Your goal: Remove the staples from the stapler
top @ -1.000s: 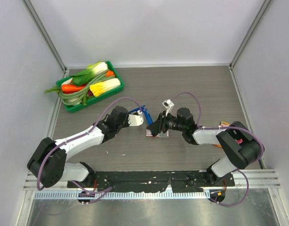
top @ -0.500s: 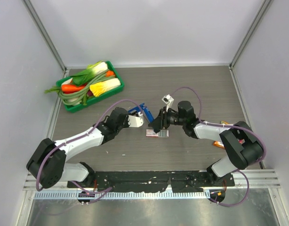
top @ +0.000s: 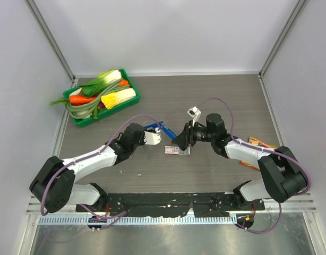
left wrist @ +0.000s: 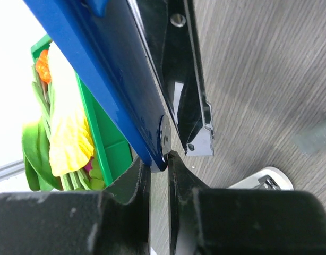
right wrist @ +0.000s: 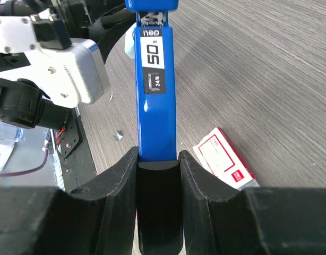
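The stapler (top: 161, 128) is deep blue with a black underside and hangs in the air between my two arms, above the table's middle. My left gripper (top: 154, 135) is shut on the front tip of its blue base; in the left wrist view (left wrist: 159, 159) the fingers pinch the blue arm (left wrist: 110, 79) at its free tip, away from where it meets the black metal part (left wrist: 187, 101), and the two spread apart. My right gripper (top: 180, 139) is shut on the free end of its top; in the right wrist view (right wrist: 157, 162) the blue top (right wrist: 156, 101), marked 50 and 24/6, runs away from the fingers.
A flat red-and-white box (top: 177, 151) lies on the table under the right gripper and also shows in the right wrist view (right wrist: 226, 159). A green tray (top: 130, 85) of toy vegetables stands at the back left. An orange item (top: 257, 142) lies at the right.
My right arm has swung its elbow out to the right and drawn its gripper slightly right and up. The left arm and the stapler have hardly moved.
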Controlling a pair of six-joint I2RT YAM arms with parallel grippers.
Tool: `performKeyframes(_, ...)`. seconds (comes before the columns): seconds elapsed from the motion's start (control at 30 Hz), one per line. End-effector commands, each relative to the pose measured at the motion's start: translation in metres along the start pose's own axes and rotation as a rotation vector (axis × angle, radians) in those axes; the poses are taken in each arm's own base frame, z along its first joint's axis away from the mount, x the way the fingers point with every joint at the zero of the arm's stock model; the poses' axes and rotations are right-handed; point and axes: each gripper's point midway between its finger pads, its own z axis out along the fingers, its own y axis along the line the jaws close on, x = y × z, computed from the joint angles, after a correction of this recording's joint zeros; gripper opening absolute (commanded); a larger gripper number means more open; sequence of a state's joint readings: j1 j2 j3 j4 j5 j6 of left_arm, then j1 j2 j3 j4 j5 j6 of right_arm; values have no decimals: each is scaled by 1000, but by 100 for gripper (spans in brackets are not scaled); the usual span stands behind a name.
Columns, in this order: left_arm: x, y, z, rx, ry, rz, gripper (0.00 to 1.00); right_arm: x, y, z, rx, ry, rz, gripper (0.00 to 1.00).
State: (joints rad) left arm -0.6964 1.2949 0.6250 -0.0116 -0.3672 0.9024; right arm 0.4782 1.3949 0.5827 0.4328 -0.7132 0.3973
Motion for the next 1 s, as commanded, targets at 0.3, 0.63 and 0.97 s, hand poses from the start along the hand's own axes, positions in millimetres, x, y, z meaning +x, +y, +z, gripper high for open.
performKeyframes(0.3, -4, -2, -17, 111, 46, -85, 0, -84, 32, -1, -112, -282, -37, 1)
performKeyframes(0.63, -69, 14, -55, 327, -98, -377, 19, -163, 46, 34, -96, -477, -49, 1)
performKeyframes(0.97, -84, 50, -78, 334, -155, -579, 63, -178, 48, 66, -45, -448, -95, 1)
